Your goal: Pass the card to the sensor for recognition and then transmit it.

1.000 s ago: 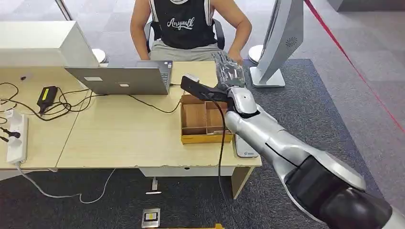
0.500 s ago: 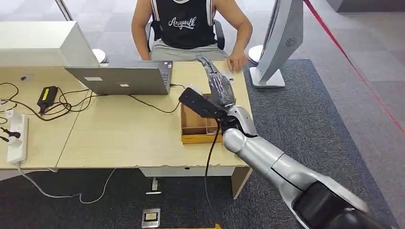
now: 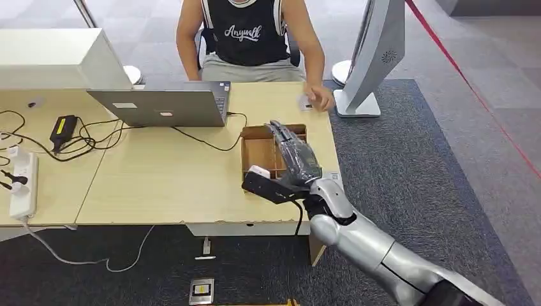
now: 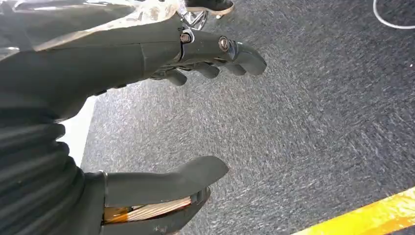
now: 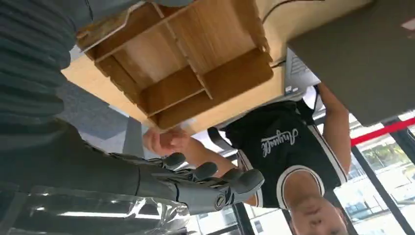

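- The laptop (image 3: pixel 167 106) sits on the table (image 3: pixel 159 185), and its screen faces away, so what is on it is hidden.
- The wooden box (image 3: pixel 263 153) has open parts, and the right hand (image 3: pixel 295 159) covers its right side.
- The right hand holds nothing, with its fingers (image 5: pixel 205 171) stretched out and apart.
- The card (image 3: pixel 304 102) lies on the table's far edge under the person's hand (image 3: pixel 318 97), partly hidden.
- The left hand (image 4: pixel 161 112) hangs over grey carpet, fingers apart, holding nothing.
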Controlling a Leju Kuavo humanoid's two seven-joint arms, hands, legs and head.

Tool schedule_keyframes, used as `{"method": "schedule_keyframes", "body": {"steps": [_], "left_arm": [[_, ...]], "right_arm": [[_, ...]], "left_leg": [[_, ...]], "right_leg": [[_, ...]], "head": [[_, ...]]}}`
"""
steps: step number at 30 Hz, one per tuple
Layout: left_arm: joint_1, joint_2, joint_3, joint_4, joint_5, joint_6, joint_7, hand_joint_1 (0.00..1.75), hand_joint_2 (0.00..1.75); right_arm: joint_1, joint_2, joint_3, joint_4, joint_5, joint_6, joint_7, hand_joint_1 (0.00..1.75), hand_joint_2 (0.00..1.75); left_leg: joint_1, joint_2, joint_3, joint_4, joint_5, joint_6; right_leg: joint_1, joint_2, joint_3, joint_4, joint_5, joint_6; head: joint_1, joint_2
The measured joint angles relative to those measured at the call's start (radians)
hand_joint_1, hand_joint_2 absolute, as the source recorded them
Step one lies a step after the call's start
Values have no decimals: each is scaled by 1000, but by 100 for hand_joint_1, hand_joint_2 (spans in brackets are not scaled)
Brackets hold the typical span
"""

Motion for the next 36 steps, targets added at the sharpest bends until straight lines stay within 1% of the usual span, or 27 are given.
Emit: {"method": "schedule_keyframes", "body": {"steps": [5,8,14,19,25,31,36], "left_arm": [[-1,0,14,0,-13,-1,9,0,175],[-1,0,18,0,-15,-1,13,0,175],[-2,0,27,0,-16,-1,14,0,175],[-1,1,37,0,-20,-1,13,0,175],[-1,1,45,0,-25,1,14,0,175],[-1,1,53,0,-25,0,19,0,175],[-1,1,59,0,-25,-1,18,0,175]], "right_arm": [[21,-5,10,3,63,23,18,0,175],[22,-5,19,6,104,52,52,0,175],[22,-6,34,14,123,65,69,0,175],[19,-2,45,31,179,117,154,0,175],[9,0,53,60,253,169,225,0,175],[4,-4,57,83,302,186,274,0,175],[5,-11,56,96,325,183,296,0,175]], "left_leg": [[0,0,0,0,0,0],[0,0,0,0,0,0],[0,0,0,0,0,0],[0,0,-1,0,0,0],[0,0,0,0,0,0],[0,0,0,0,0,0],[0,0,0,0,0,0]], "right_leg": [[0,0,0,0,0,0],[0,0,0,0,0,0],[0,0,0,0,0,0],[0,0,0,0,0,0],[0,0,0,0,0,0],[0,0,0,0,0,0],[0,0,0,0,0,0]], "head": [[0,0],[0,0],[0,0],[0,0],[0,0],[0,0],[0,0]]}}
